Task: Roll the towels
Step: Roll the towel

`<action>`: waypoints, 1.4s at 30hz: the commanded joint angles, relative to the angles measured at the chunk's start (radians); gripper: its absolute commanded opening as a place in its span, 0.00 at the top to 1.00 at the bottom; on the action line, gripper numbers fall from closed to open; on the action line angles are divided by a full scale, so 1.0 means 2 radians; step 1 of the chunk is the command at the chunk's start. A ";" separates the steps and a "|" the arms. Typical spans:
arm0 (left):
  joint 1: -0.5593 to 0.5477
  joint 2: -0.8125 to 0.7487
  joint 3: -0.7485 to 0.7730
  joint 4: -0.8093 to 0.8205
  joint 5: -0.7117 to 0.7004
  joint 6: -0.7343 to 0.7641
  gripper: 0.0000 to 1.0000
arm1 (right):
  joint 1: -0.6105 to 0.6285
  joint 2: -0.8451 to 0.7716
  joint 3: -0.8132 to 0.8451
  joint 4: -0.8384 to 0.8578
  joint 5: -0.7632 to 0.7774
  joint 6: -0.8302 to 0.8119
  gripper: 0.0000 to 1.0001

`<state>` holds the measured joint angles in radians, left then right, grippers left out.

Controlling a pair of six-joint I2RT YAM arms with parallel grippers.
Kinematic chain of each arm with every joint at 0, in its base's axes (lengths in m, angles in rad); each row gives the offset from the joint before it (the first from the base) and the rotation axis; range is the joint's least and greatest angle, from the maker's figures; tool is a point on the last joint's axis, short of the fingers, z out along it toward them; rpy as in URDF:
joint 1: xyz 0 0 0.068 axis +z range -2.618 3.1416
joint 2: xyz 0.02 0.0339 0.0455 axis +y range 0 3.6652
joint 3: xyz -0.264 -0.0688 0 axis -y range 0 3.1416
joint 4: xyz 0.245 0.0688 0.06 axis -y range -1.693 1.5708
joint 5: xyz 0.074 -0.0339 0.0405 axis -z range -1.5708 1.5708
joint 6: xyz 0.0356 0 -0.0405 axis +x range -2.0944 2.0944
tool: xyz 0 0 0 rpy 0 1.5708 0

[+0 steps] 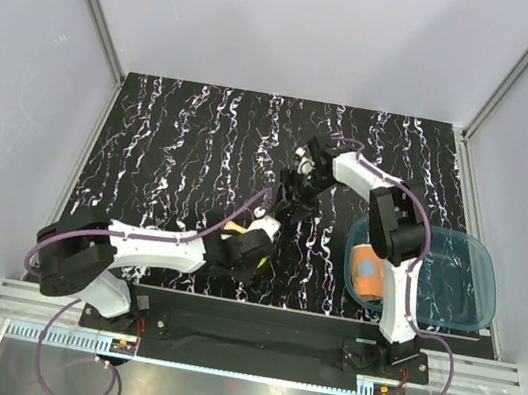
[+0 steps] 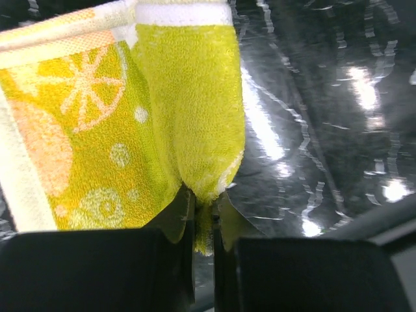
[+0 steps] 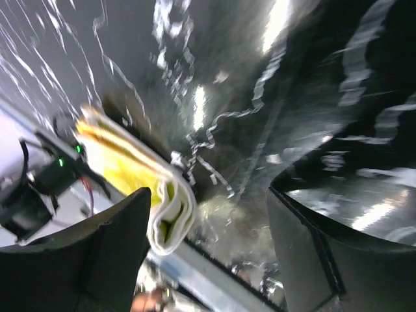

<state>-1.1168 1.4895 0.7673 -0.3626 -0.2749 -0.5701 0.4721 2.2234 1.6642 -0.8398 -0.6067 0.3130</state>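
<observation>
The yellow towel [image 2: 97, 130], with its white border and citrus print, lies partly folded on the black marbled mat. My left gripper [image 2: 203, 218] is shut on a fold of its green-yellow edge. From above, this towel [image 1: 235, 228] shows just beyond the left gripper [image 1: 250, 246]. My right gripper [image 1: 290, 194] hangs over the mat behind it, open and holding nothing. In the right wrist view the towel's folded white edge [image 3: 170, 208] lies beside the left finger [image 3: 97, 253], apart from it. The orange dotted towel [image 1: 369, 272] sits rolled in the blue tray.
The translucent blue tray [image 1: 480, 269] stands at the mat's right front, next to the right arm's base. The black marbled mat [image 1: 182, 143] is bounded by white walls at the left, right and back. A metal rail runs along the near edge.
</observation>
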 commanded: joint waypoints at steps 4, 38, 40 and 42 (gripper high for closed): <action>0.050 -0.052 -0.073 0.116 0.150 -0.068 1.00 | -0.014 -0.082 -0.060 0.101 0.001 0.041 0.21; 0.247 -0.041 -0.227 0.292 0.396 -0.203 1.00 | 0.070 -0.158 -0.363 0.479 -0.154 0.130 0.32; 0.252 -0.035 -0.233 0.299 0.400 -0.205 1.00 | 0.072 -0.151 -0.365 0.490 -0.156 0.135 0.34; 0.256 -0.035 -0.236 0.302 0.401 -0.207 1.00 | 0.073 -0.147 -0.367 0.497 -0.156 0.136 0.37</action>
<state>-0.6186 1.3903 0.3363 0.2710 0.5434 -0.9798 0.6022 1.9327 0.9386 0.0799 -0.8928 0.5743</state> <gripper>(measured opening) 0.079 0.643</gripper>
